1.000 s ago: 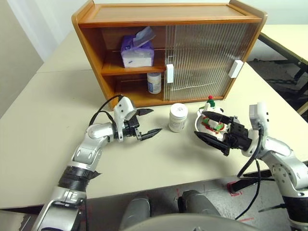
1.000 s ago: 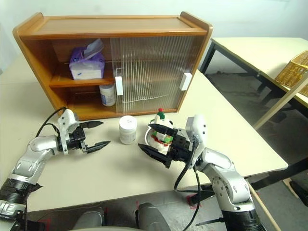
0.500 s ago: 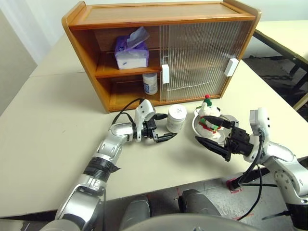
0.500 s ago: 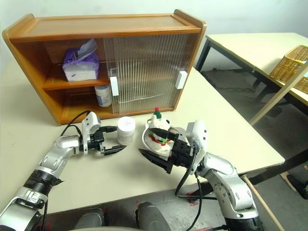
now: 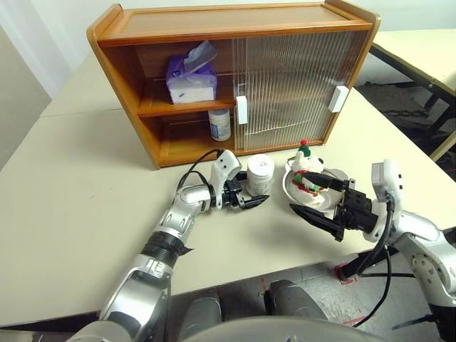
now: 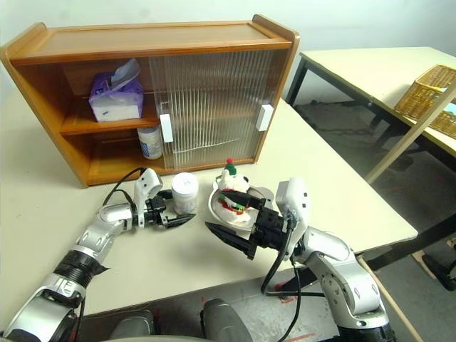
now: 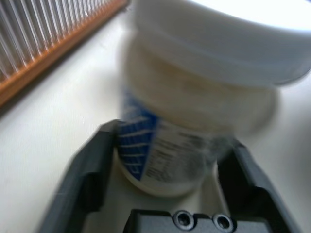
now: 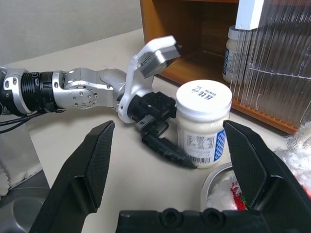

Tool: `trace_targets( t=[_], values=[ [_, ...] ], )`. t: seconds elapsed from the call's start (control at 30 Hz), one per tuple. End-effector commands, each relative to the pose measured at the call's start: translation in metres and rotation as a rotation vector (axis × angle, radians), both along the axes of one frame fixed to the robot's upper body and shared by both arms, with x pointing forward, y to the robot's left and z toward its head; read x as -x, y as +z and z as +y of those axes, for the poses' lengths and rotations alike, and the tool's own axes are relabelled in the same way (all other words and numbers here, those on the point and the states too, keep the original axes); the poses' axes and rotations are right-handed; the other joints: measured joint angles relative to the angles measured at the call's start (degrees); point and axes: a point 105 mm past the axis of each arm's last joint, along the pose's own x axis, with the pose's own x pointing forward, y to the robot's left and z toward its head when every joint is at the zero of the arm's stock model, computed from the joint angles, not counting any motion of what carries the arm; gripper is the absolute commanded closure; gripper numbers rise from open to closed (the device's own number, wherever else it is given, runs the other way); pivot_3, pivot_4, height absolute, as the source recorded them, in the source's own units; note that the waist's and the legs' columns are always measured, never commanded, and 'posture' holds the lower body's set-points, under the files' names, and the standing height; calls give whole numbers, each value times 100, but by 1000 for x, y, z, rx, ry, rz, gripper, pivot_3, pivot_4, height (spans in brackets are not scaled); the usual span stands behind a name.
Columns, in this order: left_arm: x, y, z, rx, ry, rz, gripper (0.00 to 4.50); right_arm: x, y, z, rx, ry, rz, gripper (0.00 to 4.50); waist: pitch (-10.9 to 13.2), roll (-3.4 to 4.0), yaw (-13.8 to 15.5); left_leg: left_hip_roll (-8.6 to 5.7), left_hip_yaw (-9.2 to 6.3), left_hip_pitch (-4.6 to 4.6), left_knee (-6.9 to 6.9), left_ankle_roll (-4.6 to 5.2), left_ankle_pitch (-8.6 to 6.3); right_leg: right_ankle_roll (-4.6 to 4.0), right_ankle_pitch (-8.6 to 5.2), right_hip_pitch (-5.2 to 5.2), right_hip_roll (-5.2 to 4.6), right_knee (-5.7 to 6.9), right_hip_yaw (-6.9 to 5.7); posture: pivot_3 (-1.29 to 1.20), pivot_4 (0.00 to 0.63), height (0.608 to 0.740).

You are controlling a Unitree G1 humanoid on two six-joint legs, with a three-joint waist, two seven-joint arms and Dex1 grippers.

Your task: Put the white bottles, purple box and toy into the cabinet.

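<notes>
While the purple box [image 5: 191, 80] and one white bottle [image 5: 219, 124] already sit on the shelves at the open left end of the cabinet [image 5: 235, 21], we read the second white bottle [image 5: 259, 174] as the step in hand. It stands upright on the counter [image 5: 71, 185], just in front of the cabinet. We see the left gripper [image 5: 249, 201] around its lower body, a finger on each side, jaws fairly wide; whether they press yet we cannot tell. We judge the jar rigid, light and smooth (likely slippery plastic), so take it mid-body, below the wide lid. Further right, the toy [image 5: 309, 169] sits soft and fluffy in a metal bowl [image 5: 329, 205]; pinch its body. The right gripper [image 5: 318, 198] hovers wide and empty.
</notes>
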Motion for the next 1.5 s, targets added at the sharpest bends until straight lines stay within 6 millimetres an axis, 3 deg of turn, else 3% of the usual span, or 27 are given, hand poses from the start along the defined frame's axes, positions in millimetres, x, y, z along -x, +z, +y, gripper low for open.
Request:
trace_targets(
  t=[0.03, 0.17, 0.57, 1.0, 1.2, 1.5],
  values=[
    [0, -3, 1, -3, 9, 17, 1381, 0, -1, 0, 17, 10, 4, 0, 0, 0, -3, 0, 2, 0, 0, 0, 0, 1, -1, 0, 1, 0, 0, -199, 2, 740],
    [-1, -2, 6, -5, 41, -3, 1381, 0, 0, 1, 14, 13, 3, 0, 0, 0, -6, -1, 4, 3, 0, 1, 1, 9, -3, 6, 1, 0, -1, -187, 5, 740],
    [-28, 43, 76, 36, 590, -224, 1381, -3, 1, 8, -29, 62, 0, 0, 5, -5, -42, -6, 13, 5, 0, -3, 9, 14, -6, 12, 18, 0, 0, -135, 14, 740],
    [-41, 50, 117, -39, 880, -244, 1381, -10, 9, 16, -52, 92, -13, 0, 10, -13, 153, -10, 6, 5, -2, -7, 11, -56, 27, 12, 16, 0, 2, -101, 18, 740],
    [-56, 52, 127, -26, 972, -234, 1381, -14, 12, 17, -50, 69, -52, 0, 15, -21, 257, -10, 3, 8, -2, -10, 12, -67, 34, 12, 15, 0, 2, -102, 17, 740],
    [-79, 49, 119, 14, 1006, -192, 1381, -9, 9, 19, -53, 81, -43, 0, 21, -31, 310, -10, 4, 9, -2, -12, 14, -69, 36, 12, 12, 0, 0, -116, 9, 740]
  ],
)
